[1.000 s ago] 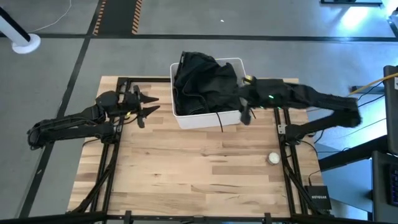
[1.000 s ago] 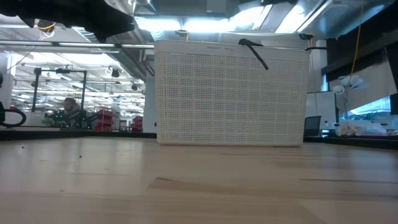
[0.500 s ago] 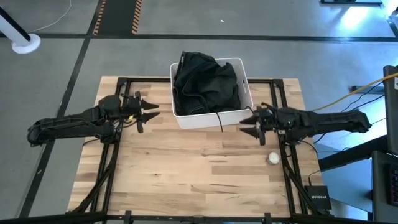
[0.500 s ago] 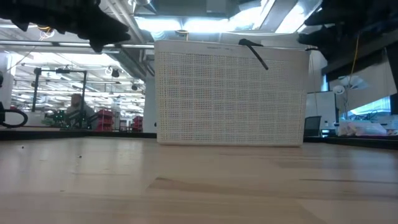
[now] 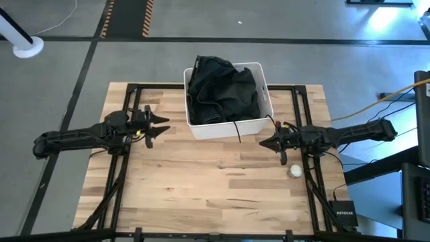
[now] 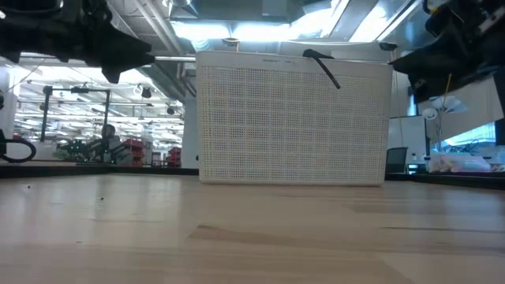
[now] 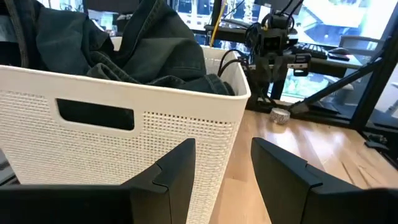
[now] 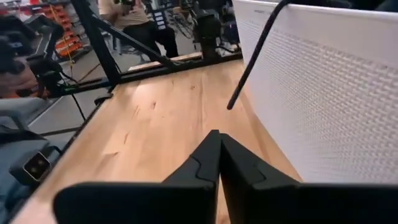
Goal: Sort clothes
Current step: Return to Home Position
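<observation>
Dark black clothes (image 5: 222, 91) lie heaped in the white bin (image 5: 263, 81) at the middle of the table's far side, standing above its rim (image 7: 155, 53). A black strap (image 5: 237, 130) of theirs hangs over the bin's near wall (image 6: 322, 67). My left gripper (image 5: 164, 124) hovers open left of the bin, pointing level at it (image 7: 222, 152), with nothing between its fingers. My right gripper (image 5: 262, 142) is shut and empty by the bin's near right corner (image 8: 216, 135), pointing toward the table's left.
A small, short cylinder with a white top (image 5: 295, 171) lies on the wood near the right edge, just nearer than my right gripper. Black frame rails (image 5: 121, 168) run along both sides of the table. Bare wood (image 5: 215, 188) stretches in front of the bin.
My right gripper has come down from beside the bin's right rim to the bin's near right corner, tipped toward level, and shut on nothing. My left gripper has sunk a little and drawn slightly toward the table's near edge, still open.
</observation>
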Controlling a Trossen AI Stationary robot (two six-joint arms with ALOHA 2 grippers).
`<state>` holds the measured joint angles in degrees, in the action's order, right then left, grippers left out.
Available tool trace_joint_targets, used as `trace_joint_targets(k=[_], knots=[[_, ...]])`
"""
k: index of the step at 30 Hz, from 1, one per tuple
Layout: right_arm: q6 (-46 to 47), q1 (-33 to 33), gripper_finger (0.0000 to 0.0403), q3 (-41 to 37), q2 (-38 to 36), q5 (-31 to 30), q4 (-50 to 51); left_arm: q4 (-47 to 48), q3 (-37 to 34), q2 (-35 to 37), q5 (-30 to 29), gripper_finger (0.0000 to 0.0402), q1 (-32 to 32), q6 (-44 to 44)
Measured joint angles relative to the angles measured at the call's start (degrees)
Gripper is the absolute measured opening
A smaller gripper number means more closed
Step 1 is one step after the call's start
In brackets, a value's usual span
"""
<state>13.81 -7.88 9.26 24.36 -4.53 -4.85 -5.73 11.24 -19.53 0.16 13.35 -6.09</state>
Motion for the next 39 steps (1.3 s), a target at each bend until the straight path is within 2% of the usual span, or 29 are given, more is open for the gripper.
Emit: trace_joint_targets(k=[5, 8, 11, 14, 16, 21, 23, 27, 30, 36, 39], knots=[[-0.4, 0.0, 0.0044, -3.3, -3.0, -4.9, -0.4, 0.5, -1.5, 3.5, 0.0, 0.0153, 0.0, 0.2], [2.4, 0.0, 0.0048, -3.5, -3.4, -9.6, 4.4, 0.7, -1.5, 4.2, 0.0, 0.0153, 0.0, 1.1], [2.4, 0.0, 0.0048, -3.5, -3.0, -11.5, 6.4, 0.3, -1.5, 4.2, 0.0, 0.0153, 0.0, 0.3], [1.0, 0.0, 0.0049, -3.5, -2.6, -12.0, 5.9, 2.2, -1.5, 4.2, 0.2, 0.0149, 0.0, -0.3], [-0.2, 0.0, 0.0049, -3.5, -2.5, -12.0, 5.8, 4.9, -1.5, 4.2, 0.7, 0.0132, -0.3, 0.2], [-0.3, 0.0, 0.0049, -3.5, -2.5, -13.5, 5.0, 6.6, -1.6, 4.7, 0.9, 0.0034, -2.3, 0.2], [-0.2, 0.0, 0.0049, -3.5, -2.5, -14.2, 4.2, 6.6, -1.6, 5.3, 0.1, 0.001, -3.2, 0.5], [-0.2, 0.0, 0.0049, -3.5, -2.5, -14.6, 2.9, 5.1, -4.6, 8.1, -5.0, 0.0006, -5.1, -0.3], [-0.2, 0.0, 0.0049, -3.5, -2.5, -14.4, 2.0, 4.7, -8.0, 11.4, -6.7, 0.0003, -6.3, -0.8], [-0.7, 0.0, 0.0049, -5.6, -3.6, -10.6, -0.8, 3.4, -10.6, 19.5, -6.8, 0.0001, -8.1, 0.3], [-0.6, 0.0, 0.0049, -8.8, -5.6, -10.9, -2.8, 4.2, -10.7, 19.0, -6.6, 0.0001, -8.1, 1.0]])
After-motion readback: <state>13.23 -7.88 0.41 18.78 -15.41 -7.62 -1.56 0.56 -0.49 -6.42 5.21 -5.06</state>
